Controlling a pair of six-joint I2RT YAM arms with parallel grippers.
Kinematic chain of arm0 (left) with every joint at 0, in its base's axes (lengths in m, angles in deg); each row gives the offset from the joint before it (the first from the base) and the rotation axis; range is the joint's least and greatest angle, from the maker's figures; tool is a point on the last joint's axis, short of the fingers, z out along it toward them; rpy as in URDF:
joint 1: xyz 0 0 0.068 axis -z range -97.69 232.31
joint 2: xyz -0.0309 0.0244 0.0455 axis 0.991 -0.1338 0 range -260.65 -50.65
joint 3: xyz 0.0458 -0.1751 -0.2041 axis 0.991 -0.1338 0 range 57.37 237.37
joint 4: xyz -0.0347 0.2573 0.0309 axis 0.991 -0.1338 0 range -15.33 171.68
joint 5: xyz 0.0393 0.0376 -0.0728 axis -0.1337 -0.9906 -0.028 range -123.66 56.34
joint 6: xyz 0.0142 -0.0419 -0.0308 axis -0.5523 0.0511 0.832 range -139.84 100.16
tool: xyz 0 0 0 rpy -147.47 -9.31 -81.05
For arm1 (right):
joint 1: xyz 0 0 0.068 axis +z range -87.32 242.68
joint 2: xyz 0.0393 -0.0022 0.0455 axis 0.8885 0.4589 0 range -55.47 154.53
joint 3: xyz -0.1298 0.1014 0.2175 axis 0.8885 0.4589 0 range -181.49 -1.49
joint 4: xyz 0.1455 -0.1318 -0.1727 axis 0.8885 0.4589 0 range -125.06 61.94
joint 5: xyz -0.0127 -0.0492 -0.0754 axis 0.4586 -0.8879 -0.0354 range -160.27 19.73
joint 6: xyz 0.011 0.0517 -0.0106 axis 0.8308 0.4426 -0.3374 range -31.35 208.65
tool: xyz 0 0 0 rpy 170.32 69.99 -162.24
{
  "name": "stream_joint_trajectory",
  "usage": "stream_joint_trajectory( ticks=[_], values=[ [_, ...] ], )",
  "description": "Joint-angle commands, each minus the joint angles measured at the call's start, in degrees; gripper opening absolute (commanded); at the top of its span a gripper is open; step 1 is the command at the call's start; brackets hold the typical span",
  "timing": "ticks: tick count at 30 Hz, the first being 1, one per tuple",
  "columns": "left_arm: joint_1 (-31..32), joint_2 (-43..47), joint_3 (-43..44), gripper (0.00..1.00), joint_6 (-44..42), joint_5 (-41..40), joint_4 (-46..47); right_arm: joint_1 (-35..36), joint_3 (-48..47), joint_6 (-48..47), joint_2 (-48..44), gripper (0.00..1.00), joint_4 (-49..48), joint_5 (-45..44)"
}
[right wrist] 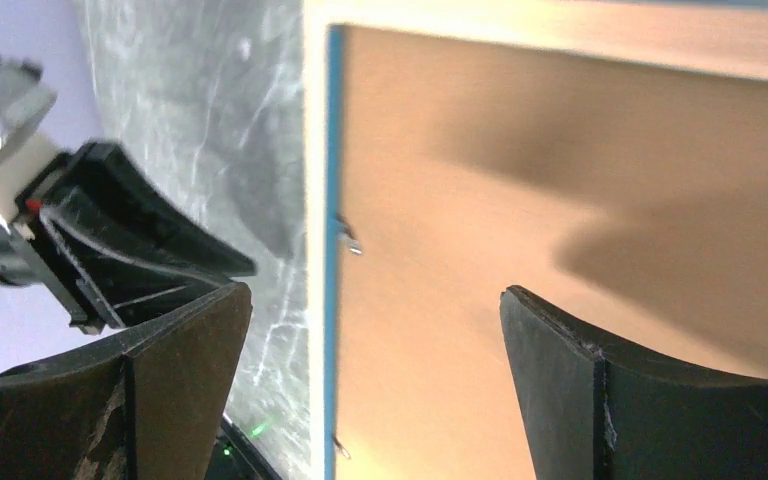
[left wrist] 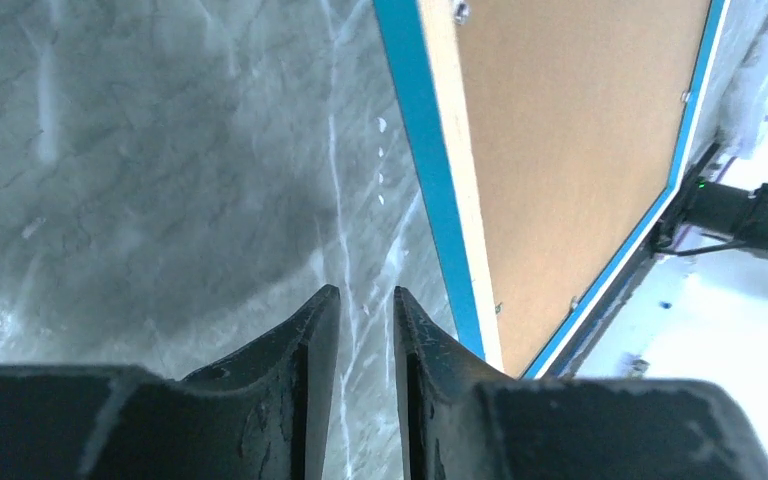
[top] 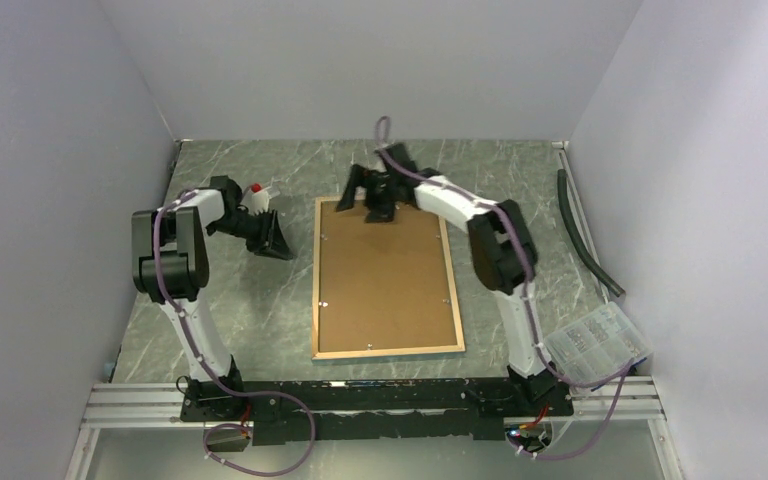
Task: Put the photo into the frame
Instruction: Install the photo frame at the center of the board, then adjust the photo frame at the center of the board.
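- Green marbled desk (top: 260,310) carries the frame (top: 316,280) face down at centre.
- We see the right gripper (right wrist: 377,290) spread wide over its far end.
- Left gripper (left wrist: 367,295), left of it, barely parted, empty.

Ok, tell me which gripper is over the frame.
The right gripper: it hangs wide open above the far end of the frame, while the left gripper sits off to its left over the table.
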Motion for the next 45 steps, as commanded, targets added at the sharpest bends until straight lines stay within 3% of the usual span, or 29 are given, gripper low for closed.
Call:
stream_joint_trajectory(
  ticks=[1,9,20,31,45],
  values=[
    [2.54,6.93,-1.71,0.32,-6.51,-3.16,-2.77,-9.83,10.07,-2.09,-16.68,1.0,3.22,-10.62],
    [11.43,12.04,-9.59,0.31,-9.22,-11.89,1.78,-23.11,29.48,1.02,-29.98,1.0,2.75,-18.79],
    [15.07,13.15,-12.38,0.32,-10.76,-14.36,2.3,-25.5,33.97,4.16,-27.24,1.0,0.8,-16.5],
    [17.89,11.05,-13.58,0.31,-11.99,-16.92,4.94,-21.28,28.82,6.02,-20.75,1.0,-0.94,-12.52],
    [18.53,11.63,-14.29,0.3,-11.8,-16.7,6.1,-12.63,11.86,9.74,-6.81,1.0,-1.19,-5.58]
  ],
)
